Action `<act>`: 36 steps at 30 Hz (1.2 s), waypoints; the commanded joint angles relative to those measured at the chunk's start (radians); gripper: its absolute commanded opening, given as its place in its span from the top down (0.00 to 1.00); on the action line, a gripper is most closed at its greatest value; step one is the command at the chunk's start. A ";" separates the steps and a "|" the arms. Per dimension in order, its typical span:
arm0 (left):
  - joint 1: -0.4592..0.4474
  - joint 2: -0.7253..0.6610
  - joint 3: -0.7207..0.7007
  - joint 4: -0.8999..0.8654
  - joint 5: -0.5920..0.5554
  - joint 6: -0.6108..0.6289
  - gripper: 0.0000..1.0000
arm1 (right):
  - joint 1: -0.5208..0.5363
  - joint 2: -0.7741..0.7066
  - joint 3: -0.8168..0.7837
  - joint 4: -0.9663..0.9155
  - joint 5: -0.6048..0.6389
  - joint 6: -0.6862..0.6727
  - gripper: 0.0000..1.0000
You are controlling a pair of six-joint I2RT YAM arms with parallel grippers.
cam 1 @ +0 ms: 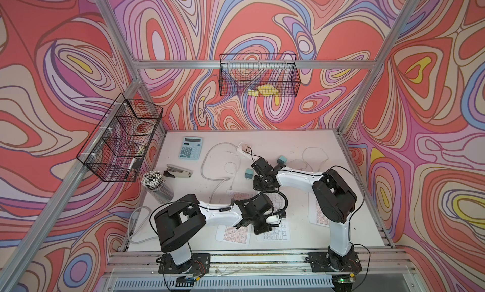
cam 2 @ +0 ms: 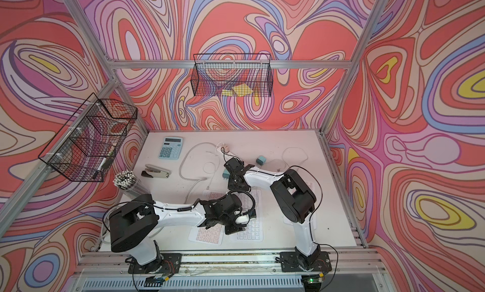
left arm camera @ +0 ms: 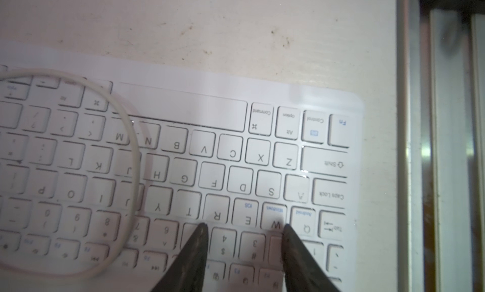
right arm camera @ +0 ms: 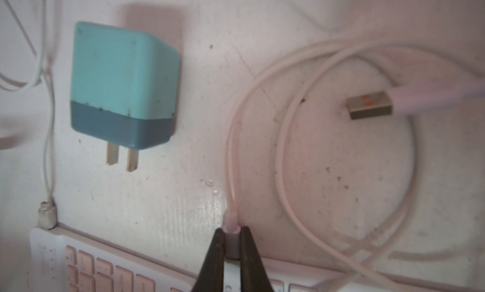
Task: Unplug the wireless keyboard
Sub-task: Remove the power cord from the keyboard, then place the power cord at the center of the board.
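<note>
Your white flat wireless keyboard [left arm camera: 236,156] lies near the front middle of the table [cam 1: 367,219], with a pale pink cable plug [right arm camera: 232,243] at its far edge. The right gripper [right arm camera: 232,230] is clamped on that plug, arm stretched inward. The left gripper [left arm camera: 244,225] points down, fingers parted over the upper key rows. A white cable loop [left arm camera: 132,156] crosses the keys. A teal wall charger [right arm camera: 123,85] and a pink-keyed keyboard [right arm camera: 78,267] lie close by.
</note>
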 commanded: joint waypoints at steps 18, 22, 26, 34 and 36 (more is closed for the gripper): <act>-0.006 -0.039 -0.194 0.135 0.077 -0.168 0.56 | -0.041 0.129 0.058 -0.048 0.048 0.088 0.91; -0.006 -0.042 -0.215 0.168 0.086 -0.205 0.57 | -0.051 0.131 0.055 -0.026 0.044 0.108 0.91; -0.006 -0.034 -0.215 0.176 0.084 -0.210 0.57 | -0.047 0.162 0.102 -0.047 0.064 0.070 0.92; -0.006 -0.048 -0.168 0.142 0.042 -0.200 0.55 | -0.042 0.102 0.084 -0.067 0.115 -0.004 0.90; -0.005 -0.053 -0.147 0.136 0.002 -0.204 0.55 | -0.041 0.079 0.075 -0.063 0.096 -0.033 0.87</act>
